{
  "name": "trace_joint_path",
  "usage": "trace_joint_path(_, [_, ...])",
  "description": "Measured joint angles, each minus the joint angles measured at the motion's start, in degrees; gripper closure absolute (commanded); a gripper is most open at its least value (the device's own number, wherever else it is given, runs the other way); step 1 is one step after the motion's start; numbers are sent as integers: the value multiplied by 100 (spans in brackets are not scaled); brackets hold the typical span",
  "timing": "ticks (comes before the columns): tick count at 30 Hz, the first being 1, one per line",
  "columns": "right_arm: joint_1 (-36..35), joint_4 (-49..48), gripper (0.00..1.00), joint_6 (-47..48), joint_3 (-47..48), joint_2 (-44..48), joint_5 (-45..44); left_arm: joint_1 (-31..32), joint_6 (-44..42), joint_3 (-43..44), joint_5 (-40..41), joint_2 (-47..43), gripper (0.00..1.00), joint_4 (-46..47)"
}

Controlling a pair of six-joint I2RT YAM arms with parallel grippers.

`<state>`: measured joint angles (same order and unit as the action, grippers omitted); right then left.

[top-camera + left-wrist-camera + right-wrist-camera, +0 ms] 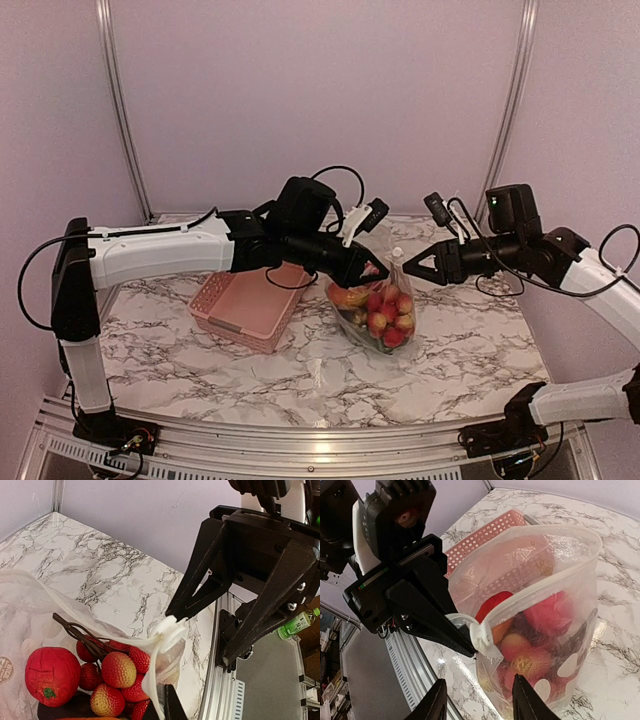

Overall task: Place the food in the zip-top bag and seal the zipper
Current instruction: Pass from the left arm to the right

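The clear zip-top bag [345, 318] stands upright at mid-table, and the food [388, 310] lies inside it. Through the plastic I see a red tomato [52, 675], strawberry-like pieces [119, 670] and a dark eggplant [75, 706]. The whitish zipper [545, 582] rims a mouth that stands open in a loop. My left gripper [376, 268] is shut on the zipper strip [150, 685] just below its white end tab [170, 629]. My right gripper [480, 702] faces that tab [482, 637] from the right. It is open, with nothing between its fingers [227, 657].
A pink lattice basket [250, 305] sits left of the bag, under the left arm, and shows behind the bag [490, 532]. The table's aluminium edge rail [215, 680] runs along the front, well away from the bag. Bare marble [460, 350] lies in front and to the right.
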<state>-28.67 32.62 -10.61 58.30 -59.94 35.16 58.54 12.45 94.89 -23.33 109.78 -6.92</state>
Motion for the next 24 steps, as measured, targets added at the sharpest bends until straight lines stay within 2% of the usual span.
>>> trace_joint_path(9, [0,-155,63,173,0,-350,-125,0,66,0,-87,4,98,68])
trace_joint_path(24, [0,-599,86,271,0,-490,57,-28,177,0,-177,9,97,92])
